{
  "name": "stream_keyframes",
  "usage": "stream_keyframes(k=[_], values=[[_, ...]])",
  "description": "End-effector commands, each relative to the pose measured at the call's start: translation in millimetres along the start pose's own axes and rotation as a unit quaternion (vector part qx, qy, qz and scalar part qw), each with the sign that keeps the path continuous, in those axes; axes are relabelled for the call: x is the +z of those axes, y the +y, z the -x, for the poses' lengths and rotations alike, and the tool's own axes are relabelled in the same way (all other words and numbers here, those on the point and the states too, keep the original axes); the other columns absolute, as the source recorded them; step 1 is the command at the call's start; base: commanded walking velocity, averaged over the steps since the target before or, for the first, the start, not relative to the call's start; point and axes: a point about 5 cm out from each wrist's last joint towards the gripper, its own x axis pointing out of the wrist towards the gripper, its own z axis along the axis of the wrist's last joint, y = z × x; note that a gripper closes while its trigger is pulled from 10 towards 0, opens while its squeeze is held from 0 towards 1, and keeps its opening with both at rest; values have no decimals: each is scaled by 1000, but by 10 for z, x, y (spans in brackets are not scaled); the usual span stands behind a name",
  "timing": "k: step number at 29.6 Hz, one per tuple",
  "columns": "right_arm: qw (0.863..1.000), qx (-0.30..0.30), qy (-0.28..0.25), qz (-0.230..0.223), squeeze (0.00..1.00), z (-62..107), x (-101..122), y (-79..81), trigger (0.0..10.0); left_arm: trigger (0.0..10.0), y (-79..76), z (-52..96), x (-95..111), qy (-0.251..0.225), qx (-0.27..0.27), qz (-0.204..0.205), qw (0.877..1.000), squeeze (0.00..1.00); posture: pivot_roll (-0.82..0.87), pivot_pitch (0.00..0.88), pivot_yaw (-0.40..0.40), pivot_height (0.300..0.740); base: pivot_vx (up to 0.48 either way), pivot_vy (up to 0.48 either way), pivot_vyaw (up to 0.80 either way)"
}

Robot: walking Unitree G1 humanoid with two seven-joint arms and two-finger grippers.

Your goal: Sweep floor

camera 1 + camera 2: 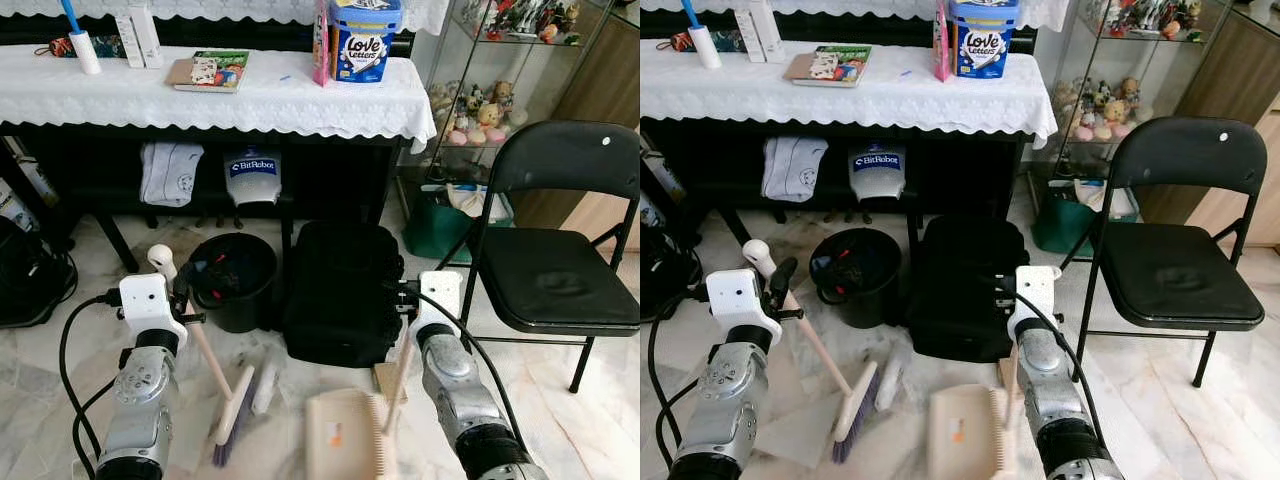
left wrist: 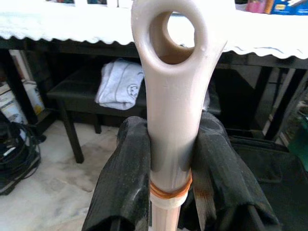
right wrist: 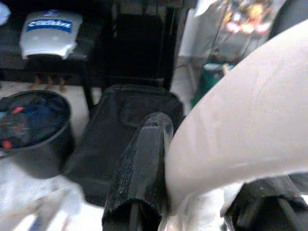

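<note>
A beige broom [image 1: 205, 355] leans over the marble floor, its brush head [image 1: 232, 418] resting on the tiles. My left gripper [image 1: 184, 290] is shut on the broom handle [image 2: 169, 96] just below its ringed top end, one black finger [image 2: 126, 178] pressed to each side. A beige dustpan [image 1: 338, 436] lies flat on the floor in front of me. Its handle [image 3: 240, 115] rises into my right gripper [image 1: 402, 296], which is shut on it, with a black finger [image 3: 142, 168] against its side.
A black bin [image 1: 232, 275] and a black bag [image 1: 340, 290] stand straight ahead in front of a table with a white lace cloth [image 1: 300, 95]. A black folding chair [image 1: 560, 270] is at the right. Cables and dark gear [image 1: 30, 280] lie at the left. A green bag [image 1: 438, 228] sits by the glass shelf.
</note>
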Motion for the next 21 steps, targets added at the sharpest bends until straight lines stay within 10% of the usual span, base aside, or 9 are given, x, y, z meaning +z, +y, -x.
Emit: stream_keyframes(k=[1,21], values=[[999,-16,-24,18,0,-8,47,-50,10000,10000,39,-22,58,-21,14,-5,1000,0,41,25,-29,740,0,0,0],[998,-48,-18,25,0,6,-121,-144,10000,10000,-145,-110,-142,50,-54,117,990,0,43,42,-24,740,0,0,0]])
